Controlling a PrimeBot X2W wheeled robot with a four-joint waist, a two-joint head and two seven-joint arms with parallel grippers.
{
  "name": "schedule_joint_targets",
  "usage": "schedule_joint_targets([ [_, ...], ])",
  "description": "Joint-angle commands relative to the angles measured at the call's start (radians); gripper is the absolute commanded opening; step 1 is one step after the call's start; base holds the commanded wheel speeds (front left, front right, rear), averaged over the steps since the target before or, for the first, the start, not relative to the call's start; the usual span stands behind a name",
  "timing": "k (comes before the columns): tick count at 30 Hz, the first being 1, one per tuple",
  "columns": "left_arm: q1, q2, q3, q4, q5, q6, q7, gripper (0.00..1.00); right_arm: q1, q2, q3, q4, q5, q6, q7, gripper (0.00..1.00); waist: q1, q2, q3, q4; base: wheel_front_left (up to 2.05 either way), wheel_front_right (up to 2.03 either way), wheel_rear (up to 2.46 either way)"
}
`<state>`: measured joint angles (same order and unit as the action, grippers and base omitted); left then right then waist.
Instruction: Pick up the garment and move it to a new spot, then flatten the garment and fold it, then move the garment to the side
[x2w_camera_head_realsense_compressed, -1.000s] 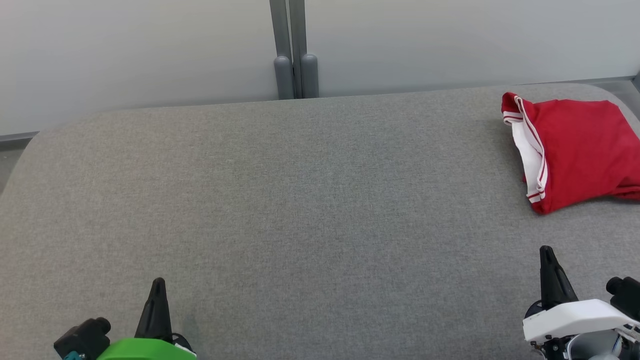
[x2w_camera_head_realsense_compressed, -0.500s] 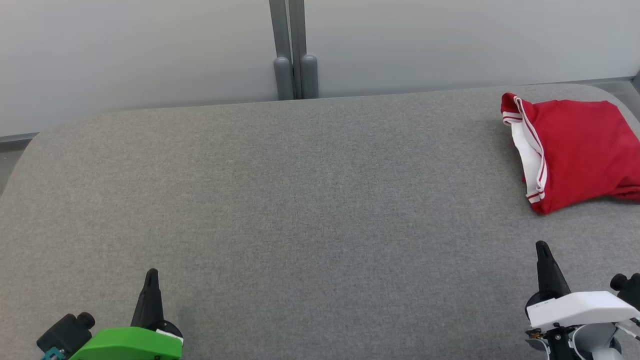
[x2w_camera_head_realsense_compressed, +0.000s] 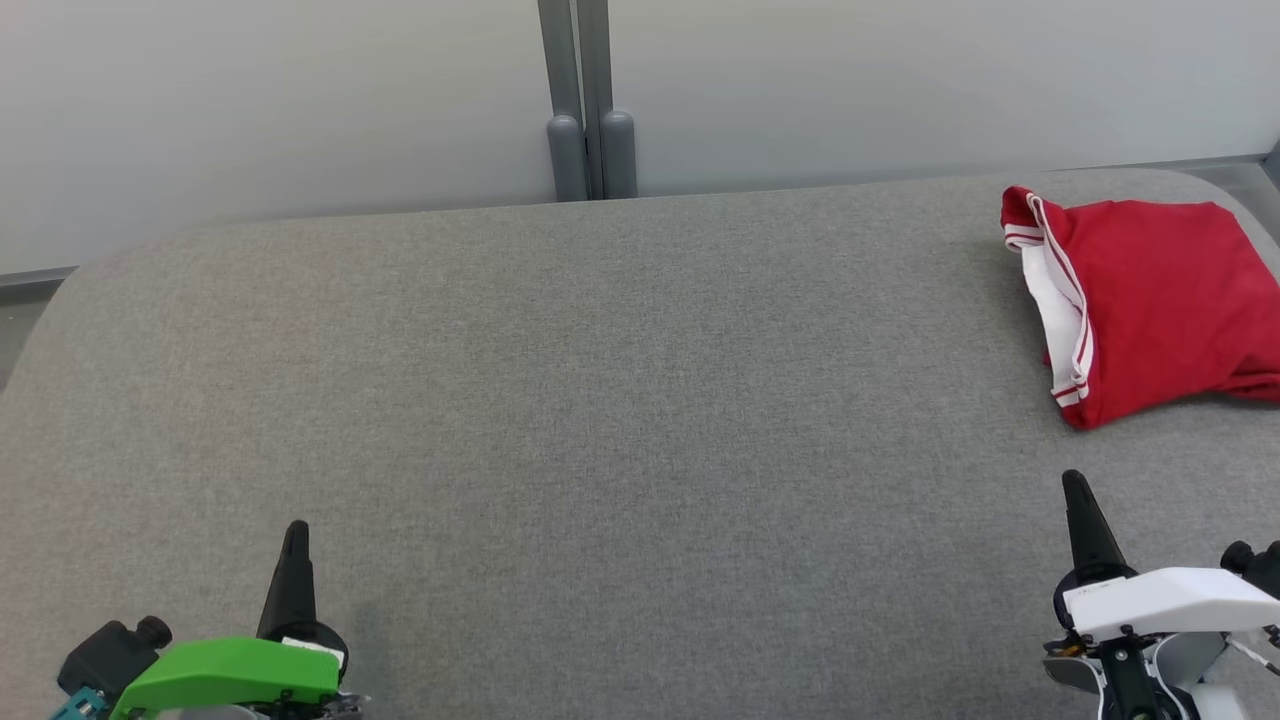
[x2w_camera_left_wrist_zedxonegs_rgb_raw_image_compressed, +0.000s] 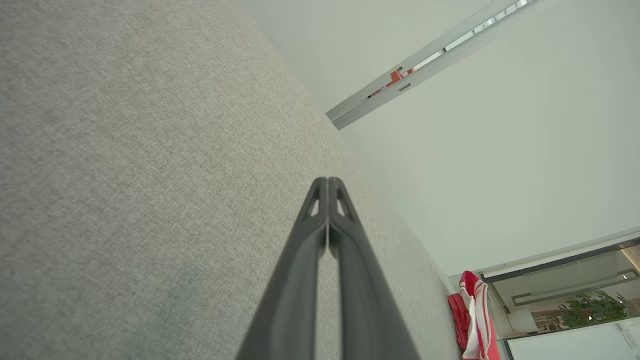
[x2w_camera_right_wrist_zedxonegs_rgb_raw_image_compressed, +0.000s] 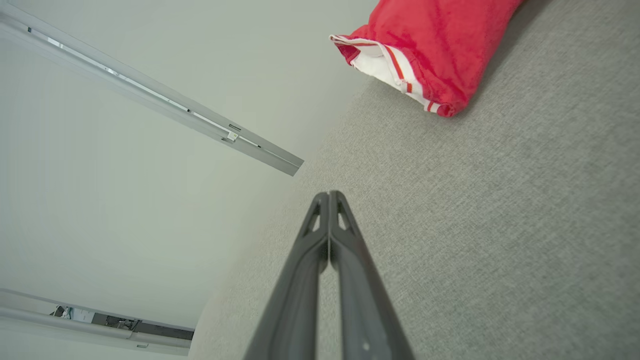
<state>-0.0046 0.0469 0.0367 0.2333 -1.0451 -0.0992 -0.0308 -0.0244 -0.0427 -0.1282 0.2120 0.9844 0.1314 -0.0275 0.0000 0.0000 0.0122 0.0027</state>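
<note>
The garment (x2w_camera_head_realsense_compressed: 1150, 300) is red with a white, red-striped band, folded into a compact bundle at the far right of the grey table (x2w_camera_head_realsense_compressed: 600, 400). It also appears at the lower right of the left wrist view as the garment (x2w_camera_left_wrist_zedxonegs_rgb_raw_image_compressed: 472, 320) and at the top of the right wrist view as the garment (x2w_camera_right_wrist_zedxonegs_rgb_raw_image_compressed: 440, 45). My left gripper (x2w_camera_head_realsense_compressed: 295, 530) sits low at the near left, shut and empty, seen closely as the left gripper (x2w_camera_left_wrist_zedxonegs_rgb_raw_image_compressed: 328, 181). At the near right my right gripper (x2w_camera_head_realsense_compressed: 1075, 482) points up, shut and empty, well short of the garment; the right gripper (x2w_camera_right_wrist_zedxonegs_rgb_raw_image_compressed: 329, 194) has its fingers pressed together.
A pale wall panel with a grey vertical post (x2w_camera_head_realsense_compressed: 585, 100) stands behind the table's far edge. The table's corners are rounded, and the garment lies close to the right edge.
Both grippers have edged forward a little away from the near edge, the left drifting left. The garment has not moved.
</note>
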Motion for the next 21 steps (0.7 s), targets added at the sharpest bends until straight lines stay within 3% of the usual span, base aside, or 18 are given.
schedule_joint_targets([
  [1,-0.028,0.007,0.01,-0.007,-0.028,-0.007,0.005,0.0,-0.019,-0.006,0.001,-0.005,0.033,-0.001,0.007,0.0,0.0,0.0,0.0,0.0,0.0,0.0,0.0],
  [21,-0.061,0.008,0.036,0.001,-0.239,-0.018,0.059,0.0,-0.048,-0.008,0.006,0.009,0.263,0.0,0.06,0.0,0.0,0.0,-0.003,-0.001,0.0,0.0,0.0],
])
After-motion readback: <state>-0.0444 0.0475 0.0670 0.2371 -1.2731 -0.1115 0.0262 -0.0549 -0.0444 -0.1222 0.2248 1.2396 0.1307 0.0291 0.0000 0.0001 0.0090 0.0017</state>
